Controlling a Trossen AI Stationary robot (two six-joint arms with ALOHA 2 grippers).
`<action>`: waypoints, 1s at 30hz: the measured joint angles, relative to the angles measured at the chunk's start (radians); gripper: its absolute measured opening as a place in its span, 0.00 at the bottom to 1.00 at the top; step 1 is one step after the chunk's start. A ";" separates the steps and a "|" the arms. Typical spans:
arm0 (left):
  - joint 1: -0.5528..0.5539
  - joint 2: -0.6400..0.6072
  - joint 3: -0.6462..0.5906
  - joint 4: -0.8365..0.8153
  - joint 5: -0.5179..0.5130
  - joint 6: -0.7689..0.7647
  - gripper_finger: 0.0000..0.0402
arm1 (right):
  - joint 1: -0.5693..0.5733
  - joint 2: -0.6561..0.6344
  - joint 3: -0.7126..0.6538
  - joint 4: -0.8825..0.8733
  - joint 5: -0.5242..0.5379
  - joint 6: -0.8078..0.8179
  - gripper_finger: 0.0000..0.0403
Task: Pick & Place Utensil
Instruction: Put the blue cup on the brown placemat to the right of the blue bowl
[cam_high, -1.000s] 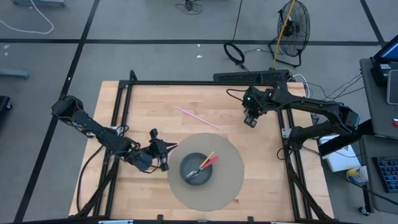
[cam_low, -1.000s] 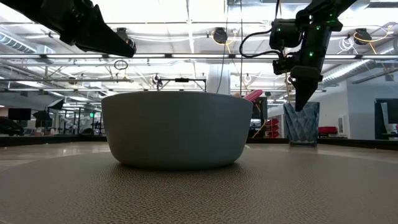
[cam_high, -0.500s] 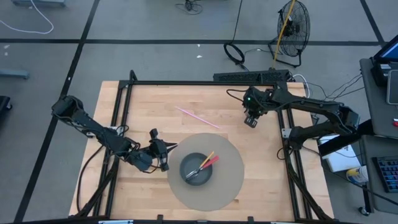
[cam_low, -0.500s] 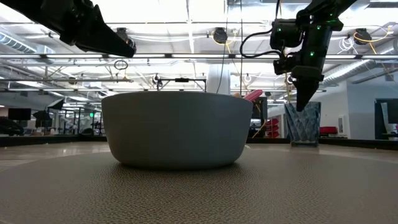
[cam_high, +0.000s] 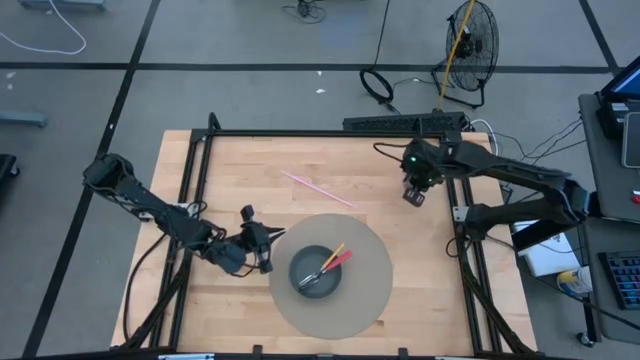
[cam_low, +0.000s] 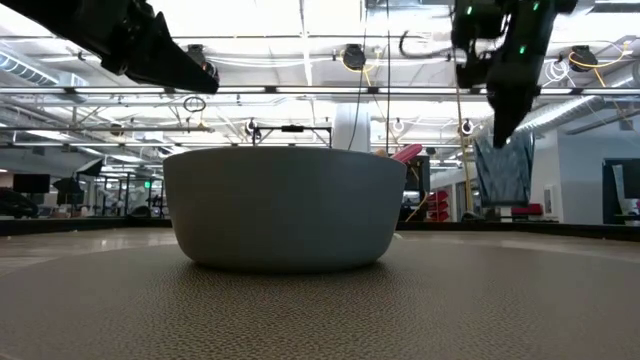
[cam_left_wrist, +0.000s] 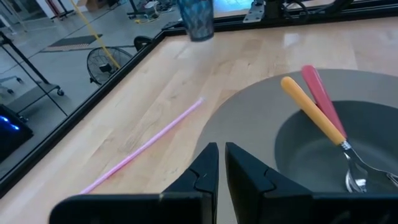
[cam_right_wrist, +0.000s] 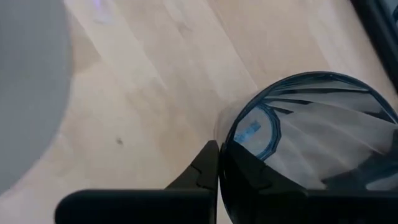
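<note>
The right gripper (cam_high: 414, 194) hangs over the far right part of the wooden table (cam_high: 250, 160), its fingers pinched on the rim of a blue faceted cup (cam_right_wrist: 308, 134); in the low view the cup (cam_low: 503, 168) hangs tilted under those fingers, clear of the tabletop. Back toward the table's middle from this gripper, a pink straw (cam_high: 316, 187) lies flat on the wood. Nearer the front edge sits a round grey mat (cam_high: 365, 290) with a grey bowl (cam_high: 316, 272) on it. Inside the bowl rest two utensils, one with a yellow handle (cam_left_wrist: 313, 110) and one with a pink handle (cam_left_wrist: 321, 93), their handles sticking out over the bowl's rim on the side toward the right gripper. The left gripper (cam_high: 264, 249) is raised well above the mat's left edge, just beside the bowl, its fingers (cam_left_wrist: 205, 168) pressed nearly together with only a thin gap and holding nothing. From its wrist camera the straw (cam_left_wrist: 146, 146) lies ahead on the wood.
</note>
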 joint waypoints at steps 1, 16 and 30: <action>0.003 0.000 0.000 0.000 0.000 -0.001 0.09 | 0.015 -0.009 0.014 -0.011 0.000 0.013 0.01; 0.009 0.000 0.000 0.001 0.000 -0.010 0.09 | 0.307 -0.029 0.133 -0.008 0.000 0.155 0.01; 0.009 0.000 0.000 0.012 0.000 -0.010 0.09 | 0.527 0.027 0.133 0.180 -0.014 0.198 0.02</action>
